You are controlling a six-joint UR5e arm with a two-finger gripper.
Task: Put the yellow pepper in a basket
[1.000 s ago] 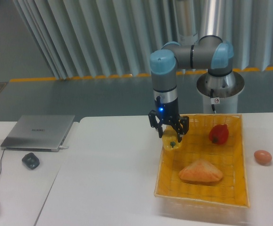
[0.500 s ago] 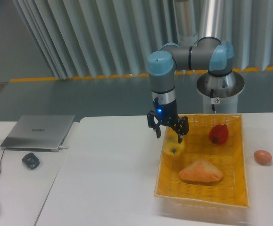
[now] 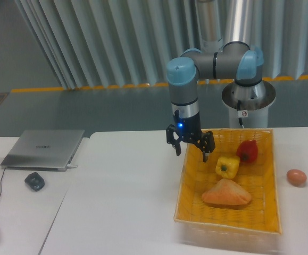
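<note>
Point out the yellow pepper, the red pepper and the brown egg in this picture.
yellow pepper (image 3: 227, 166): fixed camera, middle of its body, inside the basket.
red pepper (image 3: 247, 151): fixed camera, middle of its body.
brown egg (image 3: 296, 177): fixed camera, centre of the shell.

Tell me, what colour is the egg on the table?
Brown: the egg, seen by the fixed camera.

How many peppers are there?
2. The yellow pepper sits in the basket, and the red pepper is right behind it, also in the basket. None seem hidden.
</note>
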